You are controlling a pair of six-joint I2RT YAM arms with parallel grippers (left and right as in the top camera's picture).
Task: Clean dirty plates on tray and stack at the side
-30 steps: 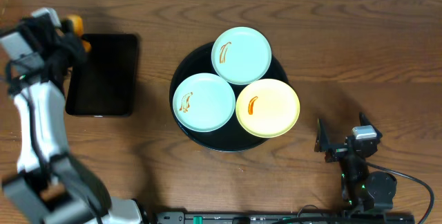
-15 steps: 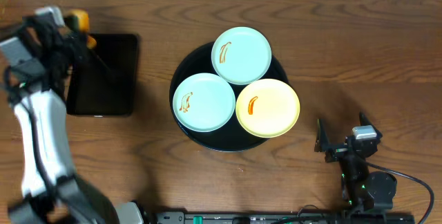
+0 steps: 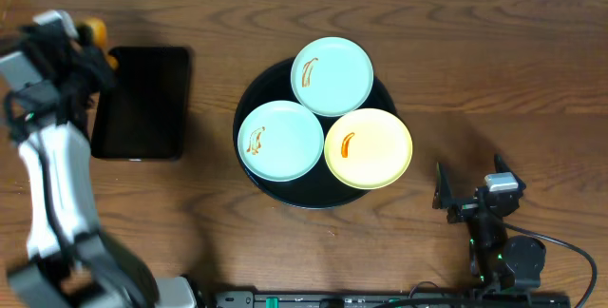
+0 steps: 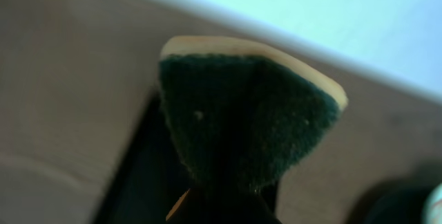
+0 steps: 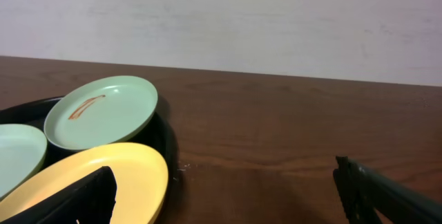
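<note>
Two mint-blue plates (image 3: 332,75) (image 3: 281,140) were there, one yellow plate (image 3: 369,148), one round black tray (image 3: 255,94), one rectangular black tray (image 3: 142,104), one sponge (image 4: 248,113).

Blocked mid-table by round tray (image 3: 269,82), packed edge to edge with two mint plates (image 3: 332,76) and yellow plate (image 3: 369,148). Blocked at left edge by rectangular tray (image 3: 141,102) and left arm (image 3: 47,165), sponge (image 3: 92,30) held at its tip. Open between trays, along far edge, and across right side down to spread right gripper (image 3: 470,189) by near-right corner.
</note>
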